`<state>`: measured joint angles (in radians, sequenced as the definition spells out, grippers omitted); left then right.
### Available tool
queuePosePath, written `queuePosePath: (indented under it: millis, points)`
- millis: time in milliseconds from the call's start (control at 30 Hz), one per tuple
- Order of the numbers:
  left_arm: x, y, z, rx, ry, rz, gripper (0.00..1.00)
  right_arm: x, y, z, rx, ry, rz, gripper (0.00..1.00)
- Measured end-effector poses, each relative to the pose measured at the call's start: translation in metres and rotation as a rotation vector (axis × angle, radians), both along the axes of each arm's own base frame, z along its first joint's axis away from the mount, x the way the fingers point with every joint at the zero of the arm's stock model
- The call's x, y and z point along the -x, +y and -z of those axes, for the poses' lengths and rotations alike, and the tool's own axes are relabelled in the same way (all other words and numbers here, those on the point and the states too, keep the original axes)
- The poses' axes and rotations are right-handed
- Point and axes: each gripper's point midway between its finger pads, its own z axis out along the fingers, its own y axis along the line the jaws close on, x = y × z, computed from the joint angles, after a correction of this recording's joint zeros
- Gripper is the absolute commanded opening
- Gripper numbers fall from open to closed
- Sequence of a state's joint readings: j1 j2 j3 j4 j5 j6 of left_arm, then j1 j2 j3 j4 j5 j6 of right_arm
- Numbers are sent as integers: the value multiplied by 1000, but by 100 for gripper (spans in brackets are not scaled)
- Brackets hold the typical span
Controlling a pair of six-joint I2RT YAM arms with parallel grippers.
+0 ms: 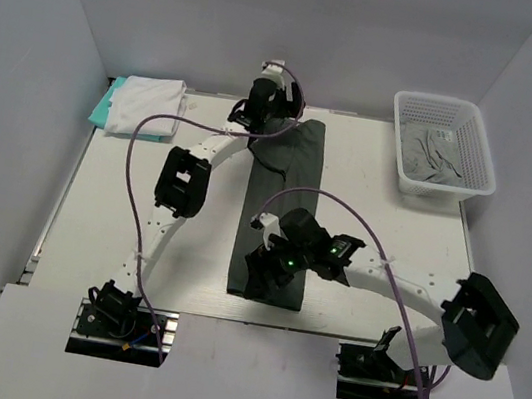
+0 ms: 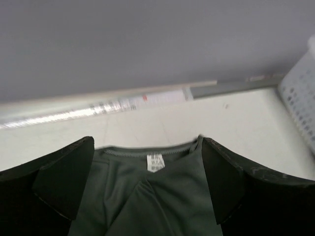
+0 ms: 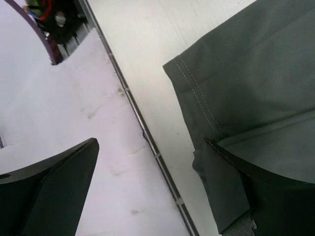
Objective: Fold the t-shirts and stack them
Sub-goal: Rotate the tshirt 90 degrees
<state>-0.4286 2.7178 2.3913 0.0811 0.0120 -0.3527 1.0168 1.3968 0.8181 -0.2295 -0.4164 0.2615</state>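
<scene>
The left pincer [image 2: 147, 147] is spread wide and grips nothing. Its two black fingers [image 2: 64, 187] stand one on each side of the collar end of the dark charcoal-grey cloth t-shirt [image 1: 298, 159], where a small white label [image 2: 155, 162] shows inside the neckline. Whether the fingers touch the cloth cannot be told.

The right pincer [image 3: 151, 142] is also wide open and empty. One finger [image 3: 54, 187] hangs over the pale near edge of the tabletop [image 1: 404, 221]; the other sits over the stitched hem corner of the same shirt, contact unclear.

That charcoal t-shirt lies folded into a long narrow strip down the middle of the tabletop, between the two pincers.

There are four t-shirts: the charcoal one; a folded white one [image 1: 150, 100] at the far left corner; a teal one [image 1: 103, 111] beneath it, only its edge showing; and a crumpled lighter grey one [image 1: 435, 155] inside the single white plastic lattice basket [image 1: 435, 188] at the far right.
</scene>
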Motion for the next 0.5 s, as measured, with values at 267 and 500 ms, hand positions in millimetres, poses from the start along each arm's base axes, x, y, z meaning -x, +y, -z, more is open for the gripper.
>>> queuePosePath:
  millis: [267,500]
  points:
    - [47,47,-207,7,-168,-91,100,-13,-20,-32,-33,-67,200,90]
    - [226,116,-186,75,69,-138,100,-13,-74,11,124,-25,451,90]
